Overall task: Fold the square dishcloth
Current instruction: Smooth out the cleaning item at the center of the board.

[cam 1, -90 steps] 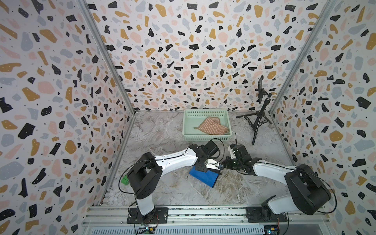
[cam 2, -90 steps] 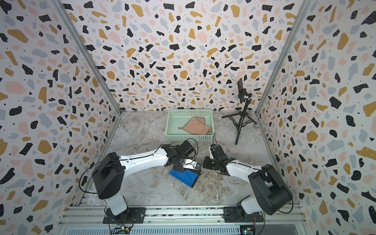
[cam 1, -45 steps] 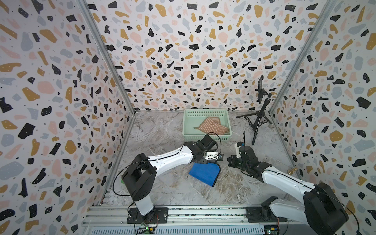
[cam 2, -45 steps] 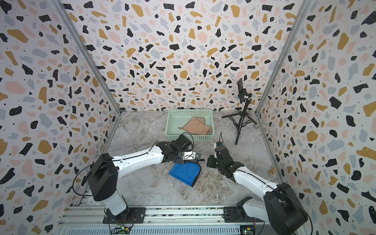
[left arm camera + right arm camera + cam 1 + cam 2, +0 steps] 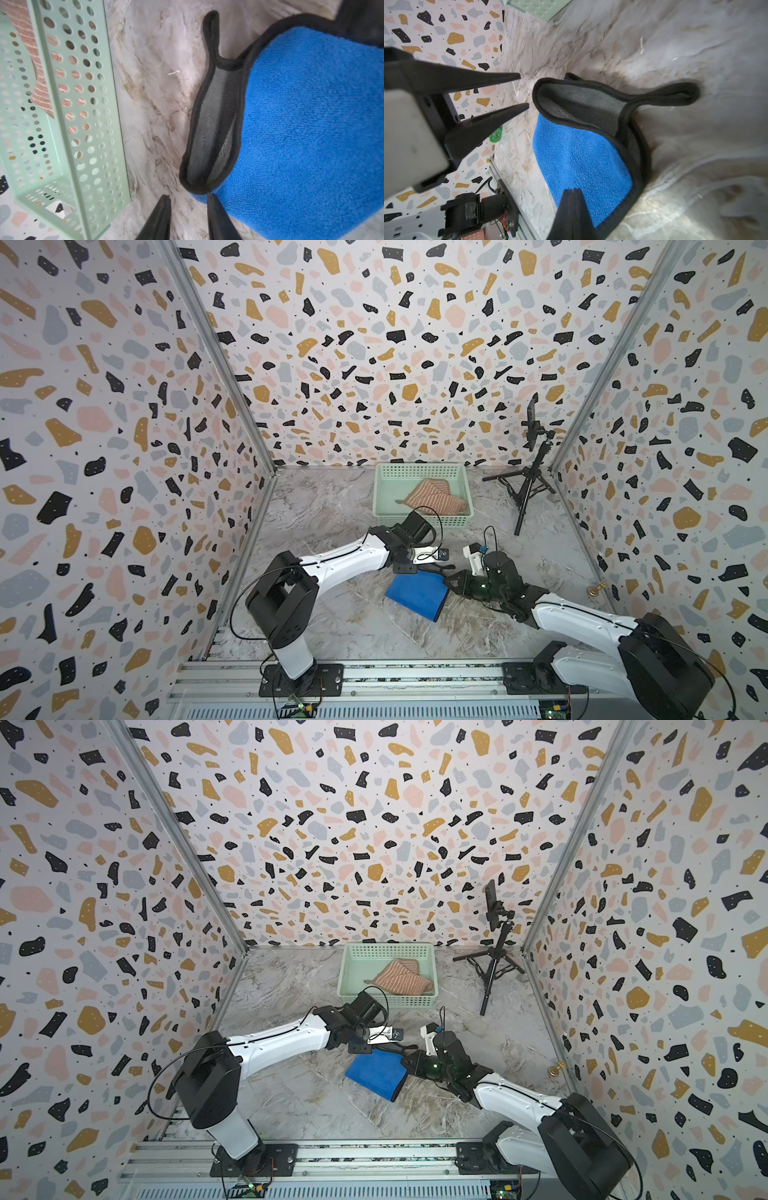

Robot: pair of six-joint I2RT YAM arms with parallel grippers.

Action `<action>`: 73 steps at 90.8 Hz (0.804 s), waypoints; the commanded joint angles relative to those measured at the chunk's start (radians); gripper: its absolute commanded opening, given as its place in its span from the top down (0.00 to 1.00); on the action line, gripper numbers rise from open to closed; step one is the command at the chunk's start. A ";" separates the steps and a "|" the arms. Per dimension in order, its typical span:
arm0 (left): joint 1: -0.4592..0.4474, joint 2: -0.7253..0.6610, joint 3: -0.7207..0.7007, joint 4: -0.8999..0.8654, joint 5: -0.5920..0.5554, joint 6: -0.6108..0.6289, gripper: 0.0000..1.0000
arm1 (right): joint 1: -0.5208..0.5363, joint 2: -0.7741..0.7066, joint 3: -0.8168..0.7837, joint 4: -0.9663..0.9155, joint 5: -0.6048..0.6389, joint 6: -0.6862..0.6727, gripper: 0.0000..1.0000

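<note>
The dishcloth (image 5: pixel 417 595) (image 5: pixel 376 1073) is blue with black edging and lies folded on the marble table, mid-front. Its far edge gapes, showing the grey inner side (image 5: pixel 212 124) and a black edge loop (image 5: pixel 675 94). My left gripper (image 5: pixel 188 198) (image 5: pixel 436 569) (image 5: pixel 524 91) is low at that gaping far edge. It is open by a small gap with nothing between its fingers. My right gripper (image 5: pixel 573 190) (image 5: pixel 448 585) is shut, its tips over the blue cloth (image 5: pixel 581 162) near the right edge. No cloth shows between its jaws.
A mint perforated basket (image 5: pixel 390 493) (image 5: pixel 79 104) stands close behind the left gripper, with a striped pinkish cloth (image 5: pixel 436 499) in it. A black tripod (image 5: pixel 528 485) stands at the back right. A small brass piece (image 5: pixel 596 589) lies by the right wall.
The right gripper drew back to the right, then returned to the cloth's right edge. The left gripper's jaws widened, then narrowed to a small gap. The cloth stays folded.
</note>
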 commanded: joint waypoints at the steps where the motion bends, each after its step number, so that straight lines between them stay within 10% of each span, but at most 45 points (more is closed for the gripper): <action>1: 0.020 0.070 0.048 0.017 0.025 -0.034 0.68 | 0.002 0.072 0.015 0.123 -0.027 0.056 1.00; 40: 0.072 0.226 0.089 0.215 -0.152 -0.102 0.60 | -0.001 0.367 0.038 0.201 0.131 0.054 1.00; 73: 0.083 0.133 0.029 0.216 -0.144 -0.128 0.50 | 0.083 0.025 0.058 -0.065 0.209 -0.021 1.00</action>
